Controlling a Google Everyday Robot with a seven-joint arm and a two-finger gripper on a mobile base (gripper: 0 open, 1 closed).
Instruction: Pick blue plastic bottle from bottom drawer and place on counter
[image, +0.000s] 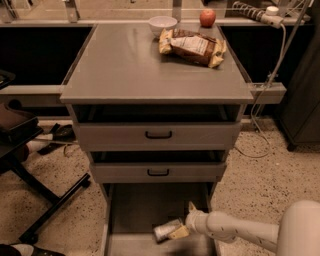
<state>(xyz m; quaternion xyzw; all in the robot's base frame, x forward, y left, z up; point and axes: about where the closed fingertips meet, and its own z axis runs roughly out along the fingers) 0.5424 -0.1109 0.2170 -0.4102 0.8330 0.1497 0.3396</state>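
Observation:
The blue plastic bottle lies on its side on the floor of the open bottom drawer, near the front right. My gripper reaches in from the right on its white arm and is at the bottle's right end. Its fingers are spread; the lower yellowish fingertip touches or overlaps the bottle, and the upper one stands apart above it. The bottle still rests on the drawer floor. The counter is the grey top of the cabinet.
On the counter's back right lie a crinkly snack bag, a white bowl and a red apple. Two upper drawers with black handles are slightly open. A chair base stands at the left. A cable hangs at the right.

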